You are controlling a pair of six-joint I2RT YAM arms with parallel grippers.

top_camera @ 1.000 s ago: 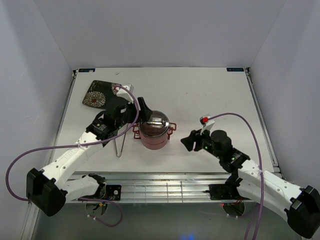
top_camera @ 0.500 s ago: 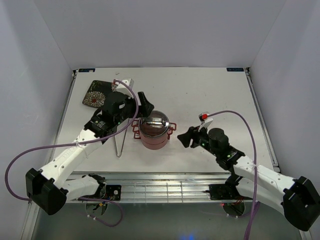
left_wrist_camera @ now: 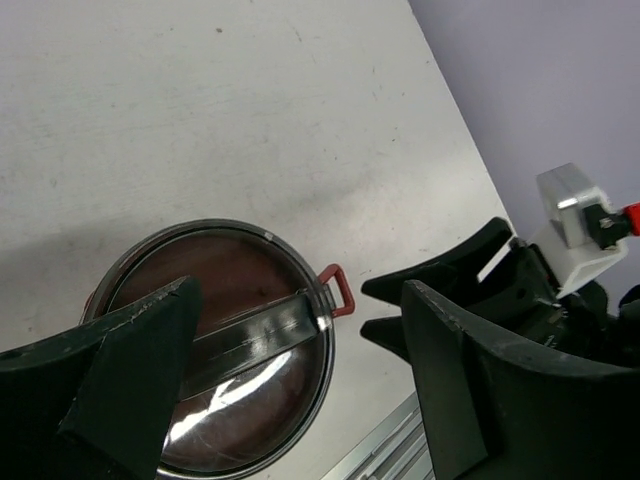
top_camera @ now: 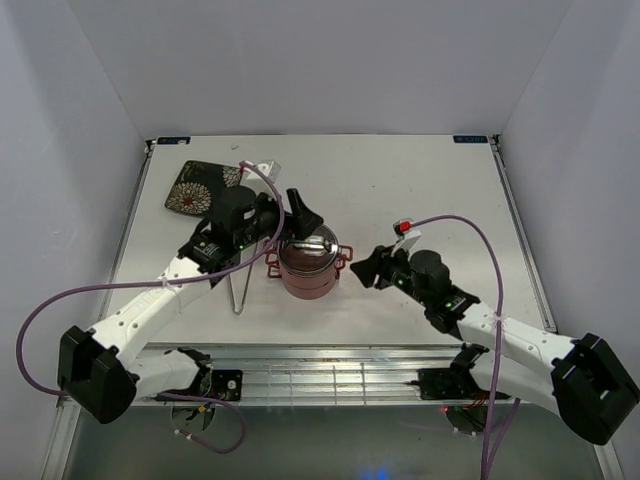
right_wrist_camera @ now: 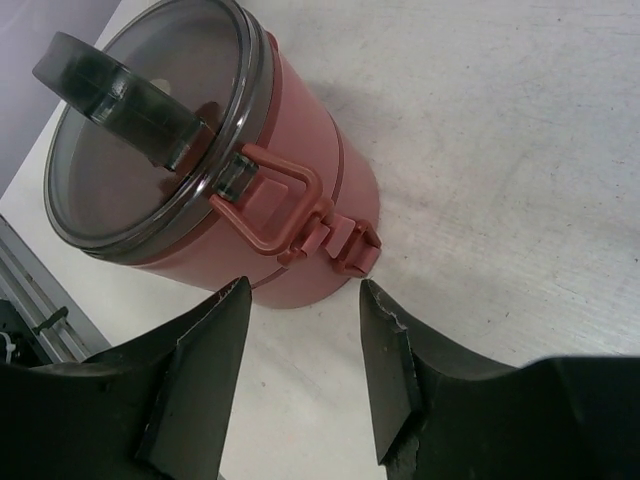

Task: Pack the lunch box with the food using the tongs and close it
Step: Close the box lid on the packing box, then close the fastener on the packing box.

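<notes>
The round dark-red stacking lunch box (top_camera: pixel 305 270) stands near the middle of the white desk (top_camera: pixel 420 190), its two bowls already one on the other and the see-through, grey-rimmed top lid (top_camera: pixel 307 243) seated on the upper one, so the packing looks done and what remains is most likely the fastening. That would explain how the arms are set. The left hand (top_camera: pixel 303 215) hangs just over the lid's strap handle with its fingers spread wide and nothing between them, well placed to steady or press the lid from above. The right hand (top_camera: pixel 372 268) is low at the box's right side, its fingers (right_wrist_camera: pixel 200 370) parted with an empty gap, aimed at the red hinged side clasp (right_wrist_camera: pixel 285 200) just beyond the tips but not touching it; I judge it is lining up to work that latch. The long thin silver tongs (top_camera: pixel 240 285) lie flat on the desk just left of the box, out of both hands, which fits a tool no longer needed. The dark patterned square plate (top_camera: pixel 197 187) sits well apart at the far left. Counted: one lunch box of two bowls, one see-through lid, two red side handles in the top view, one pair of tongs, one plate, two hands. No piece of food shows anywhere, presumably shut inside the bowls.
</notes>
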